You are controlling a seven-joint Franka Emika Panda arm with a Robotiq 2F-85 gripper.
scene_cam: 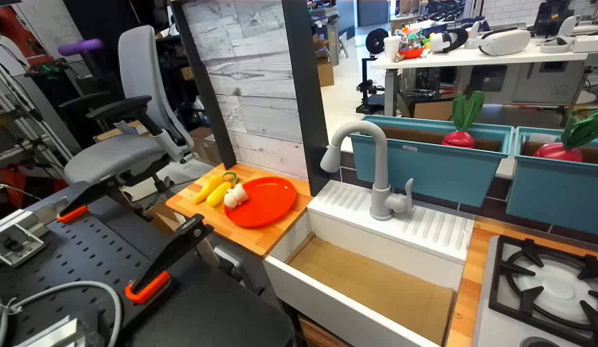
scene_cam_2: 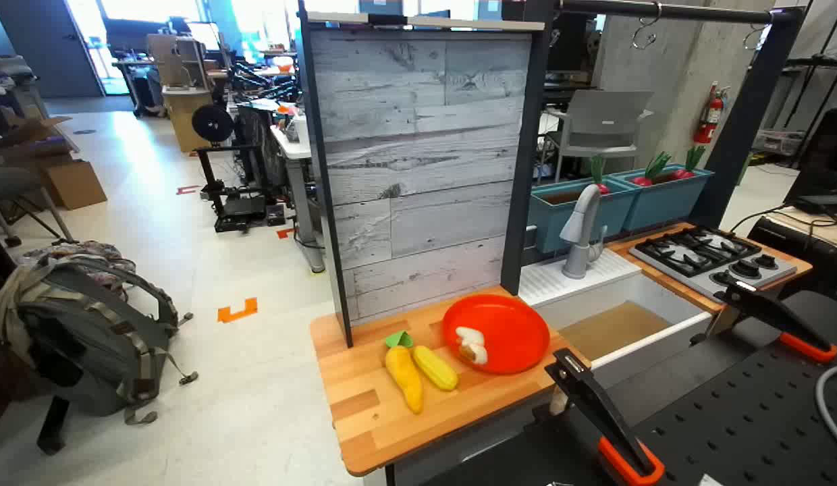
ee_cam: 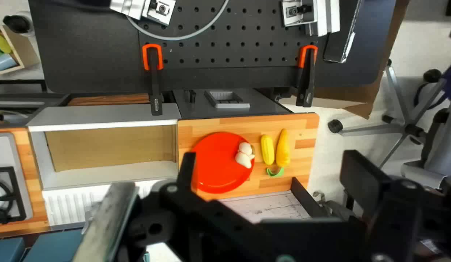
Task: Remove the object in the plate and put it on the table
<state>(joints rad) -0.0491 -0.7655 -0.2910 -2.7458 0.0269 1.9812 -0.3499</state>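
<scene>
Gripper [ee_cam: 271,163] is hanging released in the wrist view, its two dark fingers [ee_cam: 186,171] standing wide apart. In both exterior views a black perforated bench [scene_cam: 197,299] is taking up part of the foreground, and two black-and-orange clamps [scene_cam: 166,255] are jutting past its edge. Beyond it, the light wooden countertop [ee_cam: 302,145] is bearing a round red-orange plate [ee_cam: 218,163]. On the plate, toward one side, a cream-white mushroom-like object [ee_cam: 244,155] is resting; it is showing too small to tell whether it is one piece or several. Just beside the plate on that same side, a ribbed yellow toy vegetable [ee_cam: 267,149] is lying next to a smooth, tapering yellow-orange piece [ee_cam: 283,151], and a curved green piece [ee_cam: 275,172] is lying by one end of the pair. On the plate's other side, a white sink [scene_cam: 328,308] is holding a sheet of cardboard [scene_cam: 376,284] across its bottom, while a gray gooseneck faucet [scene_cam: 381,166] is standing on the ribbed drainboard [scene_cam: 434,229]. Past the sink, a toy cooktop [scene_cam: 552,284] with black grates is sitting. Behind the plate, a whitewashed plank panel [scene_cam_2: 425,162] is rising; behind the sink, two teal planters [scene_cam: 424,168] are holding red radishes [scene_cam: 458,140] with green leaves. Farther off, a white table [scene_cam: 487,59] is carrying a white VR headset [scene_cam: 505,42].
</scene>
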